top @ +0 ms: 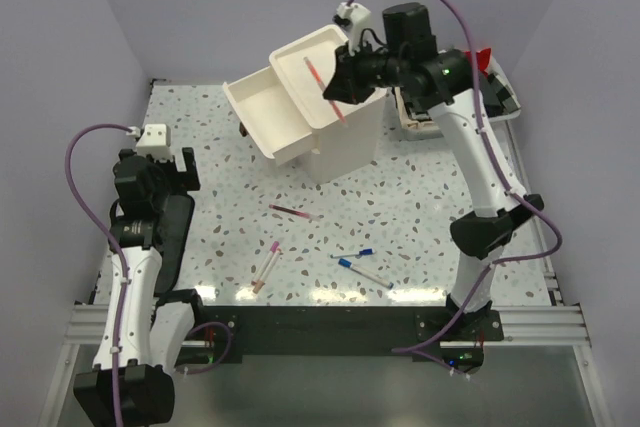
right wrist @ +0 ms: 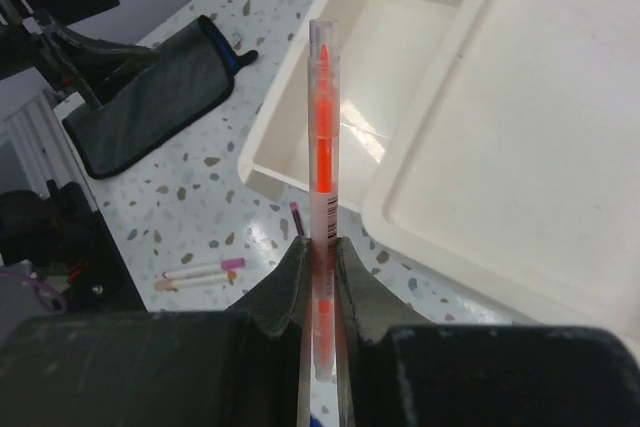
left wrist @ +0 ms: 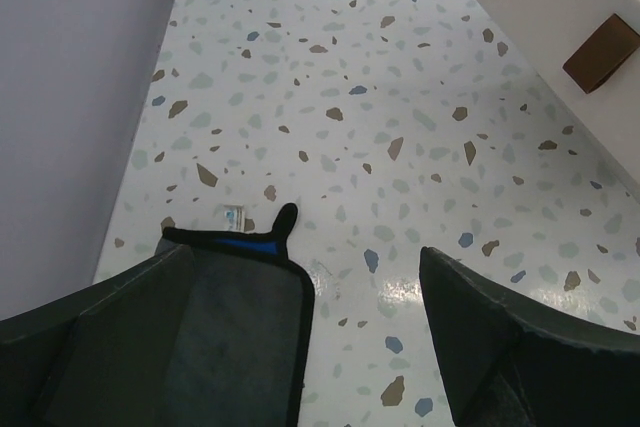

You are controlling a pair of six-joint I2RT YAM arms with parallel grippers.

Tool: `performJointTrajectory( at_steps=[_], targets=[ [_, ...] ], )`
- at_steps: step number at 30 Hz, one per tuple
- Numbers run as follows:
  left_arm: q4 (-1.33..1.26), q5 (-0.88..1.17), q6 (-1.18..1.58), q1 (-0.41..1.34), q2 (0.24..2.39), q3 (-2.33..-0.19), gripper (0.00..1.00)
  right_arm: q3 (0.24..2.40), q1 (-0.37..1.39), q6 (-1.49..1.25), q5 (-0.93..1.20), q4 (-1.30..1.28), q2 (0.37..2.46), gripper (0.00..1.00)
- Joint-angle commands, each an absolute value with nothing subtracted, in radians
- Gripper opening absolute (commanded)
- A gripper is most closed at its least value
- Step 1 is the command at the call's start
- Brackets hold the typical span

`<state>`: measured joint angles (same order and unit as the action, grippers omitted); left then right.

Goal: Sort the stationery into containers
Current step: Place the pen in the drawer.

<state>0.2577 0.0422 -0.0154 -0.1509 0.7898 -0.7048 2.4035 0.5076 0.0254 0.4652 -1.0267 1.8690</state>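
Nearest the arm bases, well in front of the cabinet [top: 345, 152], five pens lie loose on the counter [top: 430, 197]: a pink-capped pen [top: 268, 265], an orange-brown-ended pen beside it, two white pens with blue caps [top: 366, 274], and, closer to the cabinet, a maroon pen [top: 293, 212]; off to the cabinet's left, the left end effector [left wrist: 305, 262] hangs with its jaws spread wide and empty over a dark pouch [left wrist: 245, 337]; at the cabinet itself one drawer is pulled out, and what shows of its floor looks bare; above the cabinet's top the right end effector [right wrist: 320, 257] is clamped on the orange pen [right wrist: 322, 147], holding it tilted, not yet over the opening; by my reading this is likely the first item to go in, so the sorting has barely begun, with the release and five more pens left.
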Motion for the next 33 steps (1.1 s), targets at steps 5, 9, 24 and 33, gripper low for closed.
performJointTrajectory(
  at_steps=[5,9,24,33],
  targets=[
    [0.275,0.043,0.012,-0.167,0.769,-0.742,1.00,2.608,0.635,-0.147,0.394,-0.913,2.035,0.00],
    [0.290,0.064,0.014,-0.176,0.764,-0.749,1.00,2.663,0.643,-0.167,0.379,-0.894,2.152,0.00],
    [0.311,0.153,0.032,-0.249,0.762,-0.747,1.00,2.741,0.661,-0.177,0.371,-0.868,2.289,0.50],
    [0.265,0.173,0.028,-0.249,0.747,-0.732,1.00,2.515,0.661,0.088,0.403,-0.984,2.029,0.63]
  ],
)
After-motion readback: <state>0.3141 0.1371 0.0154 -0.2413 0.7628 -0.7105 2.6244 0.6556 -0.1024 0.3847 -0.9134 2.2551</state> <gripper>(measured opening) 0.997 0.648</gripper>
